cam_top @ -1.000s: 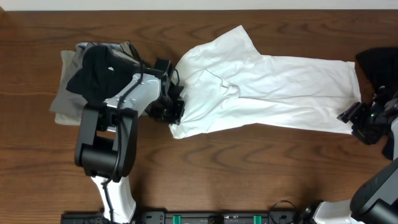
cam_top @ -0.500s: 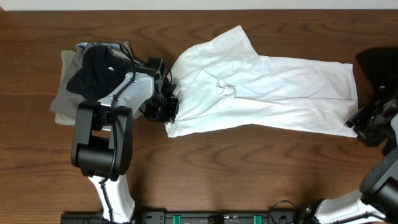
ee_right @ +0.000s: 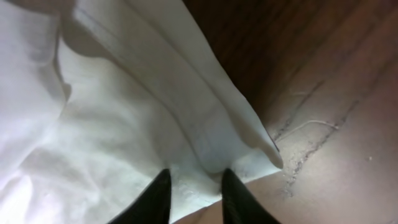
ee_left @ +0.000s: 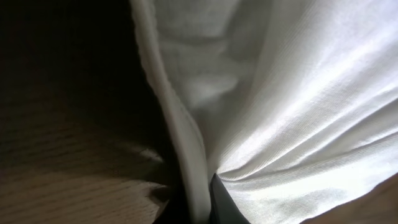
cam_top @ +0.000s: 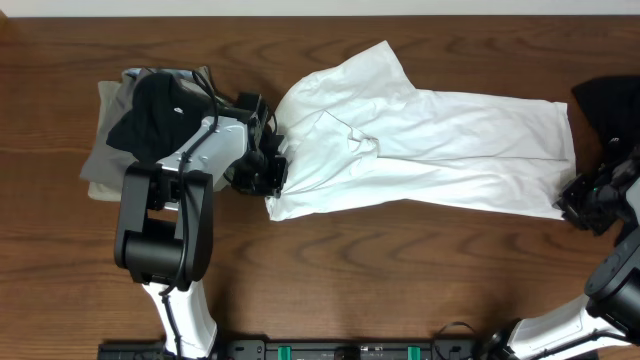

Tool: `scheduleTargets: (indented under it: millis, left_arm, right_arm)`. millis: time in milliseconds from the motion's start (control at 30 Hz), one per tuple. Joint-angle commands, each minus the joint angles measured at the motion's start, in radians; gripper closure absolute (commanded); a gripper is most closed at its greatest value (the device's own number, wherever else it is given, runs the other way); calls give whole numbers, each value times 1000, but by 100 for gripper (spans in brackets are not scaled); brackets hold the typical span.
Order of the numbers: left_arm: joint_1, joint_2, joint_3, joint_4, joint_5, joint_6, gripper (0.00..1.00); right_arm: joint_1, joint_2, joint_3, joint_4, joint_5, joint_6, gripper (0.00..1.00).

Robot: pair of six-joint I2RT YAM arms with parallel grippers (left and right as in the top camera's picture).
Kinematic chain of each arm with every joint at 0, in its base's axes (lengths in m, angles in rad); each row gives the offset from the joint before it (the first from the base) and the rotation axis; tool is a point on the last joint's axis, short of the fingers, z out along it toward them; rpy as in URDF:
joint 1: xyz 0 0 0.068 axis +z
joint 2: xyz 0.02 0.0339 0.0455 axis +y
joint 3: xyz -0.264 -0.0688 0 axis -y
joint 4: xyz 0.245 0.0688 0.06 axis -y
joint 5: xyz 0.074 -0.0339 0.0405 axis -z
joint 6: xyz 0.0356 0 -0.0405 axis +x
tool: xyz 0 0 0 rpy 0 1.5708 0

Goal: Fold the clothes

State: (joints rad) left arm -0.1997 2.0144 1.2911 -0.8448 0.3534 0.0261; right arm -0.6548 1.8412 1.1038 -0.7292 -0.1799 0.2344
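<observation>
white T-shirt [cam_top: 430, 140] lay across frame centre, L gripper [cam_top: 273, 173] jaws clamped its left edge, R gripper [cam_top: 577, 198] jaws sat astride lower-right hem, clamp unclear

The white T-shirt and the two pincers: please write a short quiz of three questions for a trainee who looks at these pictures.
1. True or false: the white T-shirt is already folded into a neat small square.
2. Choose one. What lies just to the left of the left pincer in the overhead view? A: a pile of dark and grey clothes. B: a plastic basket. C: a second white shirt.
3. Fill the gap: in the right wrist view, the shirt's edge lies ___ the two fingers of the right pincer.

Key: 1 false, it lies stretched out long; 2 A; 3 between.
</observation>
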Motion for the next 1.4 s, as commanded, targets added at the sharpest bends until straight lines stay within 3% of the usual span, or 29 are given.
scheduleTargets:
  millis: [0,167,200,233,267,300,700,900,1133,1367]
  left_arm:
    - [7,35,-11,10,-70,-5,94]
    - [7,35,-11,10,-70,-5,94]
    - [7,35,-11,10,-70,-5,94]
    - [7,35,-11,10,-70,-5,94]
    - [7,35,-11,10,-70,-5,94]
    - [7,35,-11,10,-70,-5,94]
    - [7,35,-11,10,-70,-5,94]
    - [7,35,-11,10,-70,-5,94]
    - [7,35,-11,10,-70,-5,94]
    - [7,35,-11,10,-71,-5,94]
  right_arm:
    - [-7,7,3,4,-3,4,84]
    - [-8,7,3,11,41,-3,90]
    - [-8,7,3,17,49,-13,85]
    - [-8,7,3,28,49,-30,69]
    - [-8,7,3,38,47,-45,61]
    - [-8,7,3,44,40,-59,61]
    - [-8,10,-39,77,-45,-98,67]
    - [-8,10,-52,72,-65,-102,78]
    - [-25,-6,-19,42,-78,-106,99]
    - [-108,-68,48,-10,10,-106,99]
